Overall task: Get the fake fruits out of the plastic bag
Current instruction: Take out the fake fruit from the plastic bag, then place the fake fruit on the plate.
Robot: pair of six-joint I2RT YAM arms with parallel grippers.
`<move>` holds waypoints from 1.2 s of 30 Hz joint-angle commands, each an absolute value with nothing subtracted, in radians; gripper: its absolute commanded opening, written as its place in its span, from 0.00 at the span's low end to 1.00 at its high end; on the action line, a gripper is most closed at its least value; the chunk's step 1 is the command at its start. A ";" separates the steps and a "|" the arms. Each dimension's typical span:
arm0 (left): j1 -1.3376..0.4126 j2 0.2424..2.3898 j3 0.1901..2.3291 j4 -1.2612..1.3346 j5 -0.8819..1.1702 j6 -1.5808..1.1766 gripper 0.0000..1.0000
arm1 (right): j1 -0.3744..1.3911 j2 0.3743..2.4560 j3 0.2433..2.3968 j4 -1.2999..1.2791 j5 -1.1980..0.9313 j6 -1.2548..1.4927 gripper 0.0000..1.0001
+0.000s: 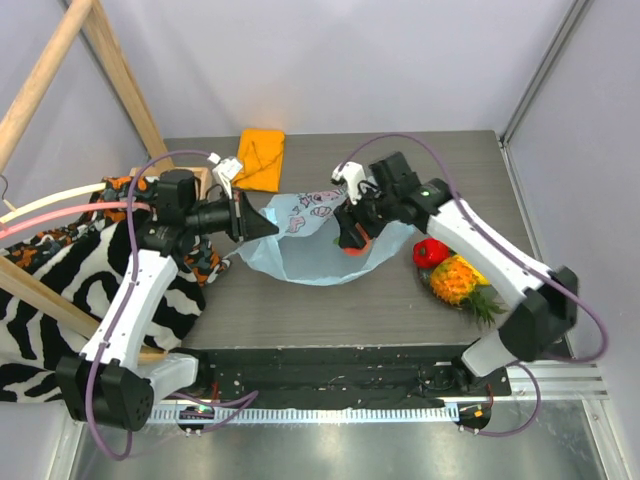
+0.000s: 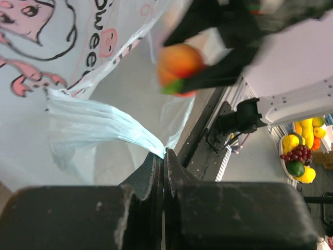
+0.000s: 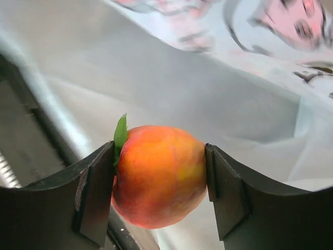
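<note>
The light-blue plastic bag (image 1: 300, 258) with pink cartoon prints lies mid-table, its mouth held open. My left gripper (image 1: 272, 226) is shut on a bunched edge of the bag (image 2: 104, 127), the film pinched at the tips of my left gripper (image 2: 165, 152). My right gripper (image 1: 352, 243) reaches into the bag's mouth and is shut on a peach-coloured fake fruit (image 3: 158, 174) with a small green leaf, one finger pressed against each side. The same peach (image 2: 179, 65) shows in the left wrist view. A red fruit (image 1: 429, 251) and a pineapple (image 1: 458, 281) lie on the table to the right of the bag.
A folded orange cloth (image 1: 262, 158) lies at the back of the table. A zebra-striped cloth (image 1: 60, 290) hangs off the left side by a wooden frame (image 1: 110, 60). A bowl of other fruit (image 2: 302, 151) shows off the table in the left wrist view.
</note>
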State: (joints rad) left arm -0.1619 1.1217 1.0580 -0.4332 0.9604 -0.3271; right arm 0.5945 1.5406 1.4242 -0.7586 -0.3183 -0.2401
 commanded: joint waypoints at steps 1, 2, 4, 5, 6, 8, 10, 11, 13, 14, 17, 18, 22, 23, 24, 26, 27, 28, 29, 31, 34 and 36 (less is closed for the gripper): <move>-0.166 1.169 1.114 -0.334 0.919 -0.350 0.00 | 0.597 1.424 1.480 -0.839 -0.523 -0.298 0.30; -0.166 1.186 1.123 -0.333 0.914 -0.353 0.00 | 0.589 1.404 1.495 -0.848 -0.499 -0.299 0.30; -0.166 1.200 1.146 -0.324 0.910 -0.354 0.00 | 0.563 1.379 1.529 -0.876 -0.450 -0.305 0.30; -0.166 1.210 1.149 -0.319 0.907 -0.359 0.00 | 0.502 1.358 1.537 -0.891 -0.436 -0.310 0.30; -0.166 1.212 1.150 -0.308 0.904 -0.367 0.00 | 0.468 1.348 1.540 -0.905 -0.419 -0.314 0.30; -0.166 1.223 1.150 -0.298 0.899 -0.377 0.00 | 0.322 1.315 1.520 -0.962 -0.387 -0.339 0.30; -0.166 1.229 1.149 -0.290 0.902 -0.382 0.00 | 0.209 1.287 1.461 -1.005 -0.406 -0.383 0.30; -0.166 1.232 1.149 -0.290 0.903 -0.383 0.00 | 0.111 1.266 1.439 -1.018 -0.420 -0.403 0.30; -0.166 1.238 1.152 -0.288 0.907 -0.388 0.00 | 0.055 1.249 1.381 -1.051 -0.439 -0.471 0.30; -0.166 1.239 1.152 -0.288 0.907 -0.388 0.00 | 0.034 1.243 1.359 -1.052 -0.439 -0.491 0.30; -0.166 1.241 1.152 -0.288 0.902 -0.388 0.00 | -0.029 1.238 1.276 -1.042 -0.443 -0.541 0.31; -0.166 1.241 1.151 -0.290 0.899 -0.388 0.00 | -0.053 1.247 1.238 -1.026 -0.443 -0.554 0.31; -0.164 1.241 1.147 -0.293 0.899 -0.390 0.00 | -0.097 1.288 1.184 -0.983 -0.423 -0.633 0.31; -0.164 1.239 1.147 -0.296 0.902 -0.390 0.00 | -0.109 1.296 1.178 -0.959 -0.402 -0.653 0.31; -0.166 1.239 1.146 -0.298 0.900 -0.390 0.00 | -0.130 1.307 1.167 -0.945 -0.396 -0.666 0.31; -0.164 1.238 1.149 -0.304 0.897 -0.385 0.00 | -0.147 1.334 1.163 -0.908 -0.380 -0.695 0.31; -0.164 1.241 1.147 -0.307 0.894 -0.384 0.00 | -0.152 1.344 1.158 -0.901 -0.379 -0.707 0.32; -0.164 1.239 1.147 -0.307 0.894 -0.382 0.00 | -0.159 1.360 1.157 -0.887 -0.377 -0.712 0.32; -0.163 1.241 1.147 -0.310 0.893 -0.382 0.00 | -0.163 1.367 1.154 -0.865 -0.376 -0.713 0.33; -0.161 1.242 1.155 -0.316 0.893 -0.382 0.00 | -0.170 1.393 1.161 -0.854 -0.379 -0.713 0.33; -0.156 1.244 1.167 -0.336 0.894 -0.370 0.00 | -0.176 1.408 1.178 -0.853 -0.393 -0.712 0.34; -0.153 1.243 1.169 -0.344 0.890 -0.362 0.00 | -0.181 1.408 1.186 -0.861 -0.413 -0.719 0.34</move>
State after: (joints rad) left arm -0.1616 1.2427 1.1168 -0.3466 0.8967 -0.3840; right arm -0.1722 1.3888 1.1694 -0.8524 -0.3992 -0.6846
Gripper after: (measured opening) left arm 0.020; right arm 0.686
